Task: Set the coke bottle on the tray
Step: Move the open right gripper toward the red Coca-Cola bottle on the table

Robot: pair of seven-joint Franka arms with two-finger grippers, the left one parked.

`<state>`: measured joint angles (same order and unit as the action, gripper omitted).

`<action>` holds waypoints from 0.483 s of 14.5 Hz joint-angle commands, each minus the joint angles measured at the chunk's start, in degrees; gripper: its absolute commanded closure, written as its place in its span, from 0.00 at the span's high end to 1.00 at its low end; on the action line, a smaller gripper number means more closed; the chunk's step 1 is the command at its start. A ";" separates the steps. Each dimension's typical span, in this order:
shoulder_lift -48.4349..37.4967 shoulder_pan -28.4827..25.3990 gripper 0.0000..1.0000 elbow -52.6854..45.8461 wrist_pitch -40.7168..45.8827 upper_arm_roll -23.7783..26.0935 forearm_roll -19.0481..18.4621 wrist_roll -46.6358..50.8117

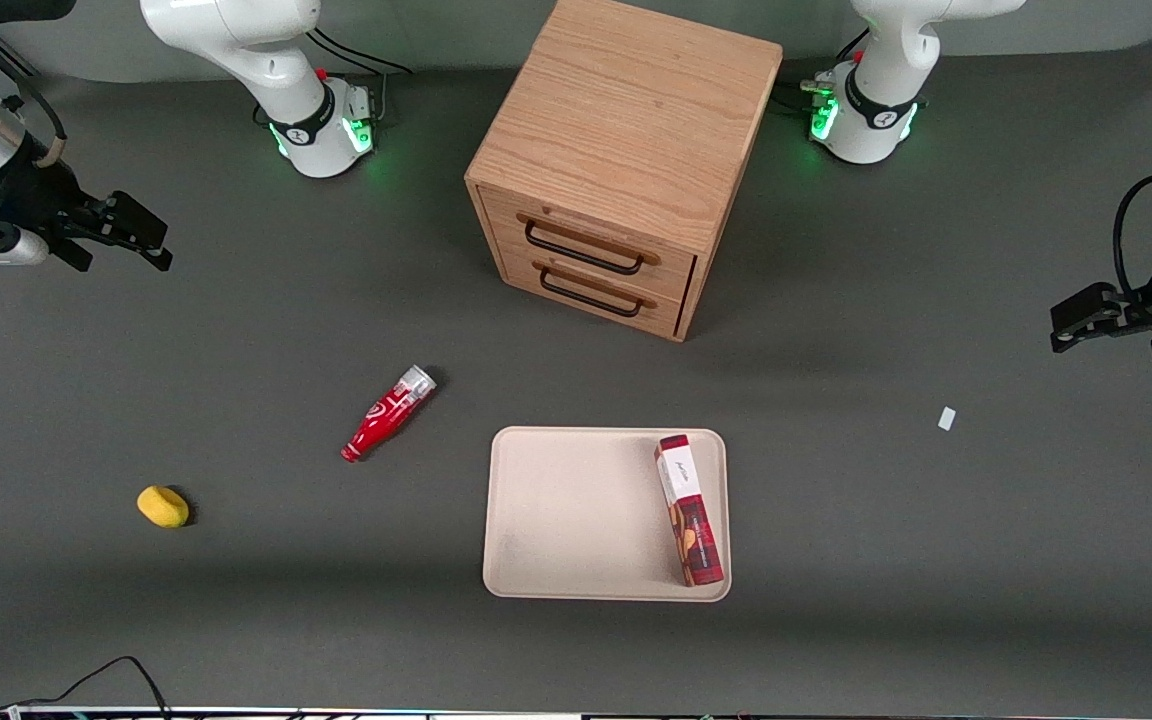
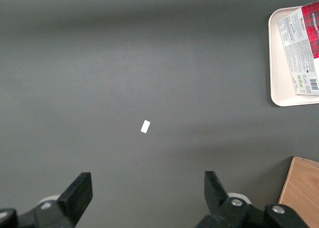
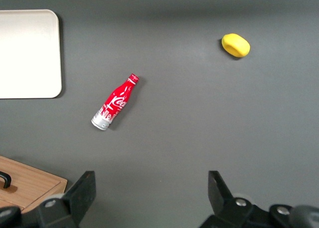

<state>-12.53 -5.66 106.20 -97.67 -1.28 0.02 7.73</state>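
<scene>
The coke bottle lies on its side on the grey table, between the tray and the working arm's end, its red cap pointing toward the front camera. It also shows in the right wrist view. The beige tray lies flat near the table's middle, nearer the front camera than the drawer cabinet; one end shows in the right wrist view. My right gripper hangs high at the working arm's end, well away from the bottle. It is open and empty, fingers wide apart.
A red-and-white box lies on the tray along the edge toward the parked arm. A wooden two-drawer cabinet stands farther from the front camera. A yellow lump lies toward the working arm's end. A small white scrap lies toward the parked arm's end.
</scene>
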 commanded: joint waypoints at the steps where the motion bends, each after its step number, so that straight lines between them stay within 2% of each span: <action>1: 1.10 -0.41 1.00 -1.96 1.78 -0.47 0.69 -0.43; 7: 4.52 -0.94 1.00 -2.05 1.26 0.49 0.69 1.58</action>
<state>-10.99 -5.73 106.09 -97.09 -1.03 0.02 7.89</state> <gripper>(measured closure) 0.000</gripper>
